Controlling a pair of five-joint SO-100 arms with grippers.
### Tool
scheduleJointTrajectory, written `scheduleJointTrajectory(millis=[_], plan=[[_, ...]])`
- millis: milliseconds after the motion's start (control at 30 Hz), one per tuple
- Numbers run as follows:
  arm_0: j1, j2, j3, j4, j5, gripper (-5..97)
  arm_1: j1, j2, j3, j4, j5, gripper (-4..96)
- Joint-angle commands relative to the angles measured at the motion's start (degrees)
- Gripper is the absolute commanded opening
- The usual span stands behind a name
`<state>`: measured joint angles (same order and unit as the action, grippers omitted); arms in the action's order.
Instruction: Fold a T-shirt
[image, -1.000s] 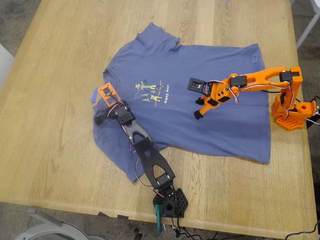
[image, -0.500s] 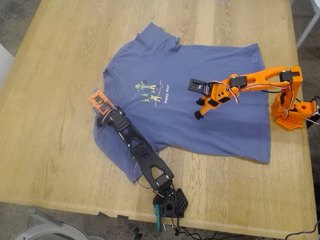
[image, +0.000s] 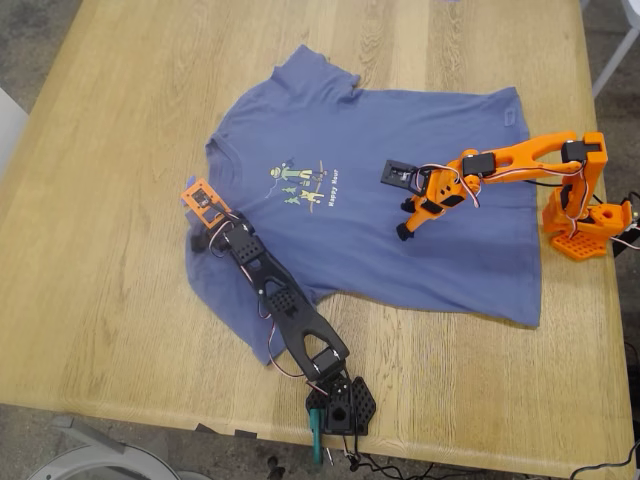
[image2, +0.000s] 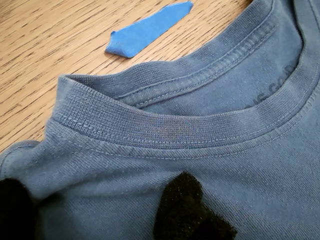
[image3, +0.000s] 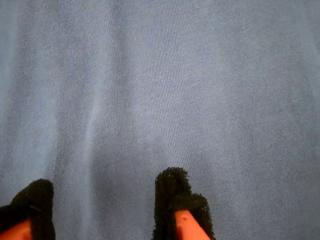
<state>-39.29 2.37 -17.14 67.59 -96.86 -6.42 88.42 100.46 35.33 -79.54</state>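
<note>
The slate-blue T-shirt (image: 380, 190) lay spread flat and unfolded on the wooden table (image: 100, 300), its chest print (image: 303, 184) facing up. My first gripper (image2: 107, 210), on the black arm (image: 280, 300), sat at the shirt's ribbed collar (image2: 175, 130), jaws parted, both dark tips resting on the cloth just below the neckline and gripping nothing. A small blue scrap (image2: 150, 29) lay on the bare wood just beyond the collar. My second gripper (image3: 107, 210), on the orange arm (image: 520, 155), hung over plain fabric beside the chest print, toward the hem, its foam-tipped jaws apart with only smooth cloth between them.
</note>
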Motion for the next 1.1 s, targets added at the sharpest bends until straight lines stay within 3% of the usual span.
scheduleJointTrajectory(millis=[0, 433, 600, 800, 1067], plan=[[-0.88, -1.41, -1.85, -0.44, 0.70, 43, 0.18, 3.87, -0.18, -0.26, 0.35, 30.8], [-3.16, -1.32, 1.67, 1.67, 1.49, 34, 2.02, 3.16, 0.44, -1.32, 0.70, 31.1], [-2.55, -1.85, 0.44, 2.99, -0.53, 8, 2.11, 2.72, 0.53, -2.02, 0.97, 31.1], [-0.26, -3.43, -1.93, 4.22, -2.46, 0, 2.11, 2.64, 0.79, -2.46, 0.97, 31.1], [2.29, -3.78, -2.11, 6.59, -3.52, 0, 1.67, 2.90, 0.62, -2.02, 1.23, 30.8]])
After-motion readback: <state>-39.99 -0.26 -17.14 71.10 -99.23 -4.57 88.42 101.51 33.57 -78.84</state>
